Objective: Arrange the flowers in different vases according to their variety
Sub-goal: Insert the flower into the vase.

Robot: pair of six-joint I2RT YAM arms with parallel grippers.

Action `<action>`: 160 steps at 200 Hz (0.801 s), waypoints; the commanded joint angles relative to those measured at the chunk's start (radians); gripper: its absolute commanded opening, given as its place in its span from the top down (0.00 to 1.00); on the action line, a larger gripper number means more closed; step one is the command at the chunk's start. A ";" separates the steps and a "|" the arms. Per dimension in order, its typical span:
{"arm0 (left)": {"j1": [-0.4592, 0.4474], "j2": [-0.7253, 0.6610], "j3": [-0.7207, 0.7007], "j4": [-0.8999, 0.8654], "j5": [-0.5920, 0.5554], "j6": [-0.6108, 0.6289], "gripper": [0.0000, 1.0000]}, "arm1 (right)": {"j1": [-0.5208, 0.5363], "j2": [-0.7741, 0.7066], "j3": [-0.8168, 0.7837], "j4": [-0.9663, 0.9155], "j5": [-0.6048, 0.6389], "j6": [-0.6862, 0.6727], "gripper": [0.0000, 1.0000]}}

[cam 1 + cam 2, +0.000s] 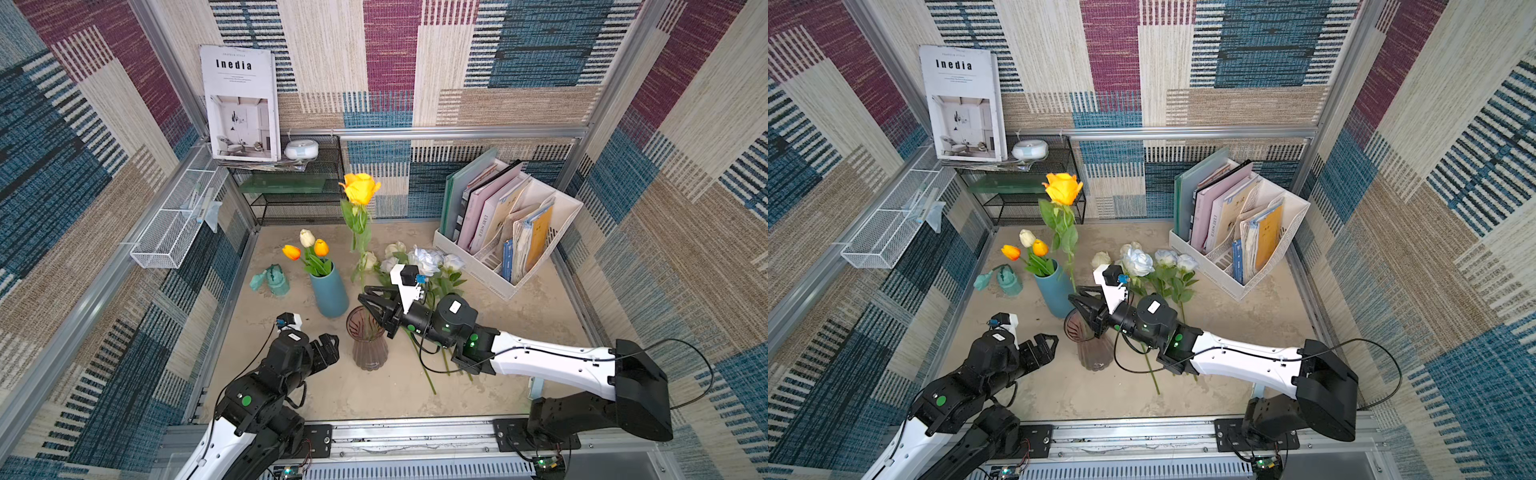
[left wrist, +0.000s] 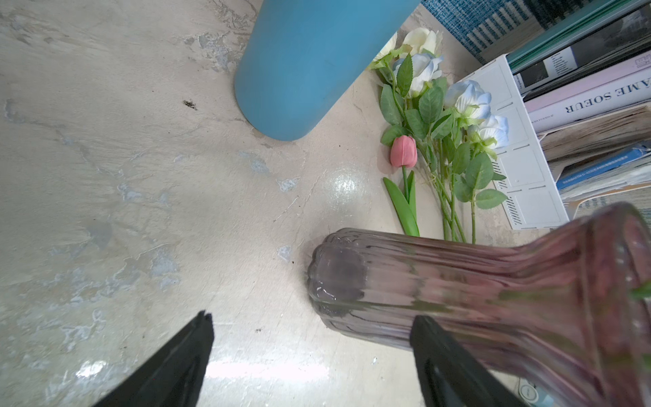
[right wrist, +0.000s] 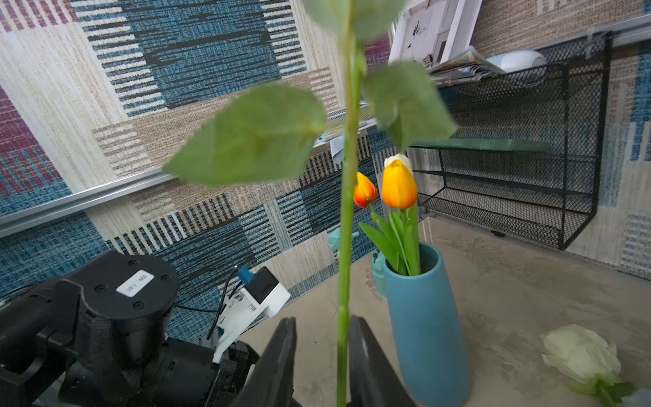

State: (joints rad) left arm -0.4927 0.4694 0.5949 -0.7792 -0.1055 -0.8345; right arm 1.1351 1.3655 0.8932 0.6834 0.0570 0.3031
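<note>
Blue vase (image 1: 330, 295): 3 tulips (image 1: 321, 248); purple vase (image 1: 370, 349): 1 rose (image 1: 360, 189); L claw (image 1: 336, 350) gaping, R claw (image 3: 323, 319) loose round stem (image 3: 347, 211)

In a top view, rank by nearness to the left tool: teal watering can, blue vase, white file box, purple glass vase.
1. Purple glass vase, close beside the left tool.
2. Blue vase, just behind it.
3. Teal watering can, back left.
4. White file box, far back right.
</note>
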 commanded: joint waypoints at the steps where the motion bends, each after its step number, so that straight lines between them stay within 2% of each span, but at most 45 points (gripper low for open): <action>1: 0.002 0.021 0.036 -0.001 -0.002 0.030 0.07 | 0.005 -0.036 -0.001 -0.027 0.032 0.016 0.56; 25: 0.002 0.066 0.100 -0.009 -0.011 0.057 0.06 | 0.005 -0.075 0.015 -0.117 0.038 0.020 0.49; 70: 0.003 0.094 0.165 -0.026 -0.011 0.077 0.06 | 0.005 -0.200 0.027 -0.384 0.104 0.077 0.48; 127: 0.002 0.055 0.136 -0.065 -0.013 0.068 0.06 | -0.034 -0.488 -0.134 -0.656 0.197 0.156 0.51; 160: 0.002 0.024 0.083 -0.061 -0.010 0.042 0.06 | -0.122 -0.607 -0.242 -0.710 0.159 0.216 0.51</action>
State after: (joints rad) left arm -0.4923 0.5091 0.7021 -0.8246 -0.1089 -0.7734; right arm 1.0649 0.7998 0.6983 0.0635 0.2241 0.4572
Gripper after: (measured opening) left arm 0.941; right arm 0.491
